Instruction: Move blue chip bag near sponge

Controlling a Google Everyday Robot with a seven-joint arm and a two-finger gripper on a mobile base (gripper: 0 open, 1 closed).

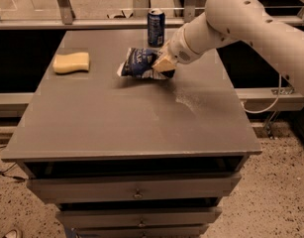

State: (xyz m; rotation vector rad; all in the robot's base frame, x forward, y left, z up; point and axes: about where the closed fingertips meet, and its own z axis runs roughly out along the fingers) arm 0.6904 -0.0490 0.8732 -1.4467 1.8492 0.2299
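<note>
Half done at most, judging from the layout. Found the gripper (164,64) at upper centre of the frame, just below and right of the soda can (156,27), pinched tight on the right end of the blue chip bag (139,63). Saw the bag stretched leftward from that grip, low over the table (117,118) or brushing it; could not tell which. Noted the sponge (71,62) lying flat in the upper left of the frame, close to the table's left edge, apart from the bag with a stretch of tabletop between. Reckoned the pick as made and the carry as only partly covered. Left to do: cross the remaining gap leftward, set the bag down beside the sponge, let go.
</note>
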